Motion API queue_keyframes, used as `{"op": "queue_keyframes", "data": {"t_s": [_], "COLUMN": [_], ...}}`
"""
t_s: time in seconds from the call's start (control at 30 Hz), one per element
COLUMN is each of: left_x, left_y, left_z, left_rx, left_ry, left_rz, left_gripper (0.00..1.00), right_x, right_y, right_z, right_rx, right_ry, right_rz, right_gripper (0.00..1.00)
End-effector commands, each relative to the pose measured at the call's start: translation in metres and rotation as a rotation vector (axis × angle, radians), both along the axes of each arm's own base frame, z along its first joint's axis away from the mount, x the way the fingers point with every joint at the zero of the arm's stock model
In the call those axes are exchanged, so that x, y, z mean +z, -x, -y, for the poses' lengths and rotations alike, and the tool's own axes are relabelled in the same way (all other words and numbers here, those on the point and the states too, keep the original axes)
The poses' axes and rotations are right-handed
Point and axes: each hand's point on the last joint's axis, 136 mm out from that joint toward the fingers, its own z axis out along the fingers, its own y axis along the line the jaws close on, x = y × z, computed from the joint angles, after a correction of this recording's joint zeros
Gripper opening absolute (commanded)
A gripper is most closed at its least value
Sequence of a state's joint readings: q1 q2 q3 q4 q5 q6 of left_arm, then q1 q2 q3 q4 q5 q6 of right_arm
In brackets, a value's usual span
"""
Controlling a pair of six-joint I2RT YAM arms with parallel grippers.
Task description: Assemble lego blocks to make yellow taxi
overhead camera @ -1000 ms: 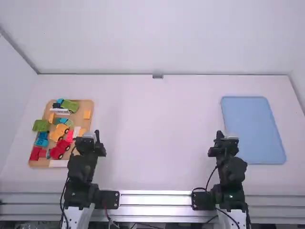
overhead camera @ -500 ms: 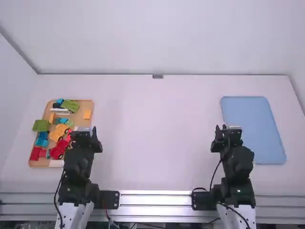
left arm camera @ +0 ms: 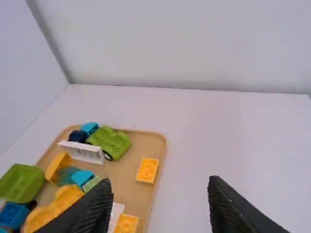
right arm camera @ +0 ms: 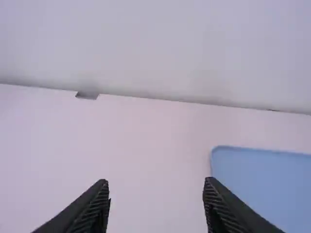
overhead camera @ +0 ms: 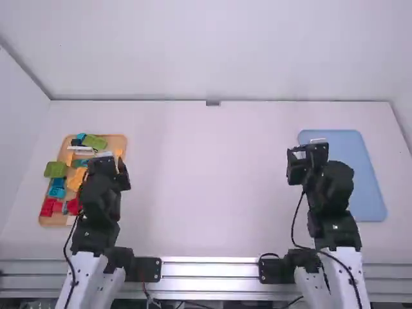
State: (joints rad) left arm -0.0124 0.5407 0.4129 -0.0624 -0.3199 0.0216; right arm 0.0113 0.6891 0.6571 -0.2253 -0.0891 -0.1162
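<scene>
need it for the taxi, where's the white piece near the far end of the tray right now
In the left wrist view, the white piece lies on the wooden tray, right beside the green car piece.

A blue mat [overhead camera: 351,174] lies flat on the right of the white table [overhead camera: 206,187]; a small grey piece [overhead camera: 213,103] sits at the far edge, near a pale wall [overhead camera: 212,51]; a metal rail [overhead camera: 209,269] lines the near edge.

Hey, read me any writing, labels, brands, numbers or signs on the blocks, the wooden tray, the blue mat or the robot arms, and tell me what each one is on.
There are none that I can read: no legible word, label, number or sign on the blocks, wooden tray, blue mat or arms.
</scene>
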Motion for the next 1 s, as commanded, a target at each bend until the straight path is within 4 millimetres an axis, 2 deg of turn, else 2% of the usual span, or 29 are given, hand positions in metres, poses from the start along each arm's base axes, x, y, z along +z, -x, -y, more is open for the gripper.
{"op": "queue_keyframes", "data": {"t_s": [0.0, 0.2, 0.47, 0.63, 0.8, 0.87, 0.97], "left_x": [0.017, 0.027, 0.032, 0.024, 0.014, 0.019, 0.034], "left_y": [-0.003, -0.012, -0.011, -0.017, -0.026, -0.025, -0.015], "left_z": [-0.010, -0.028, -0.057, -0.067, -0.063, -0.070, -0.094], "left_rx": [0.066, 0.170, 0.342, 0.317, 0.210, 0.283, 0.500], "left_ry": [-0.024, -0.106, -0.193, -0.174, -0.280, -0.254, -0.187], "left_rz": [0.007, -0.078, -0.192, -0.281, -0.419, -0.393, -0.296], "left_gripper": [0.56, 0.69, 0.83, 0.89, 0.94, 0.96, 0.98], "right_x": [0.024, 0.040, 0.052, 0.058, 0.061, 0.062, 0.062], "right_y": [-0.010, -0.037, -0.069, -0.086, -0.102, -0.106, -0.110], "right_z": [-0.006, -0.012, -0.018, -0.022, -0.025, -0.025, -0.026], "right_rx": [0.032, 0.070, 0.111, 0.130, 0.148, 0.149, 0.153], "right_ry": [0.014, 0.033, 0.050, 0.058, 0.065, 0.063, 0.062], "right_rz": [0.019, -0.033, -0.084, -0.095, -0.111, -0.116, -0.123], "right_gripper": [0.57, 0.70, 0.83, 0.89, 0.94, 0.96, 0.97]}}
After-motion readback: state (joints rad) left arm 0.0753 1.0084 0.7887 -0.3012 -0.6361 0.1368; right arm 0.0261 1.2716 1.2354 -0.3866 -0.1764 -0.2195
